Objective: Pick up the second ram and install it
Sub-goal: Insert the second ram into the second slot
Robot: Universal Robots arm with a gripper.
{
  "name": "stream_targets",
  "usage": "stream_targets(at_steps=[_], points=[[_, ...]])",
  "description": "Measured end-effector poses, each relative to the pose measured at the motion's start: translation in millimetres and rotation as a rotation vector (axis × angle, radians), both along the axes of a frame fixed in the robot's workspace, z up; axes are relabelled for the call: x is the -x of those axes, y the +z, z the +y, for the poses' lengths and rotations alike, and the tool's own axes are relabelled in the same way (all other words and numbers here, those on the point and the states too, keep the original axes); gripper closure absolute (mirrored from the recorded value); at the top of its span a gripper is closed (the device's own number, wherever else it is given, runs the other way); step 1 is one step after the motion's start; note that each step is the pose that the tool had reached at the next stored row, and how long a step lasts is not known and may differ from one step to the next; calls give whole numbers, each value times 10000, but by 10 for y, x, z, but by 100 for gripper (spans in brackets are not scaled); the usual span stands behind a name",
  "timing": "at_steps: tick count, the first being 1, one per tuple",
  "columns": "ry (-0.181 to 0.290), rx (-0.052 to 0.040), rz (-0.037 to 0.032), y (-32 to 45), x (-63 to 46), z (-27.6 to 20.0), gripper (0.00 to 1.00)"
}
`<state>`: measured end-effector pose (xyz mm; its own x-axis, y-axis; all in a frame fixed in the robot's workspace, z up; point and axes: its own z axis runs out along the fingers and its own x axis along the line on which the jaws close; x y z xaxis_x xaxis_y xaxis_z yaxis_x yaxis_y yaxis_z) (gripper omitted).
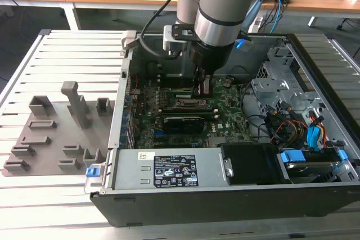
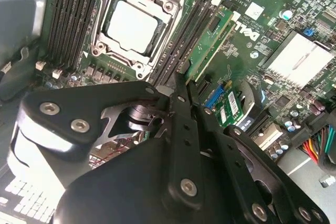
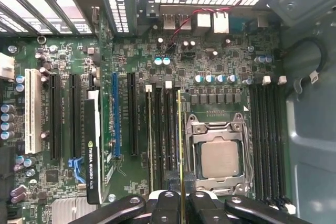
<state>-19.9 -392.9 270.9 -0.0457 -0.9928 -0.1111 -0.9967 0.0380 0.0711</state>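
My gripper (image 1: 202, 85) is down inside the open computer case (image 1: 315, 82), over the motherboard (image 1: 225, 125), and its fingers (image 3: 167, 203) are closed on the second ram (image 3: 180, 145). In the first wrist view the stick appears edge-on as a thin green-yellow line running between my fingertips and along the bank of memory slots (image 3: 160, 129) immediately beside the processor socket (image 3: 218, 153). I cannot tell whether it is fully seated in its slot or only resting in it. In the second wrist view the stick (image 2: 209, 45) stands on edge between the socket (image 2: 134, 24) and the rest of the board, one end clamped between my fingers (image 2: 181, 114). A second bank of memory slots (image 3: 268, 135) lies on the far side of the socket, and a graphics card (image 3: 92, 150) stands in an expansion slot well apart from the stick. In the exterior view the case lies on its side on the slatted bench (image 1: 62, 49), with the power supply (image 1: 169, 170) along the case's near edge. The grey holder tray (image 1: 53, 136) sits on the bench just beside the case, toward the exterior view's left edge.
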Motion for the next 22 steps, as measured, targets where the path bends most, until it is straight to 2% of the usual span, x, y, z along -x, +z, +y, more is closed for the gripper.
stream_targets(at_steps=[8,12,15,22], points=[[0,0,1,-116,0,0,86],[0,24,0,-163,1,-34,86],[0,32,0,-191,13,-38,86],[177,33,1,-326,54,-32,86]])
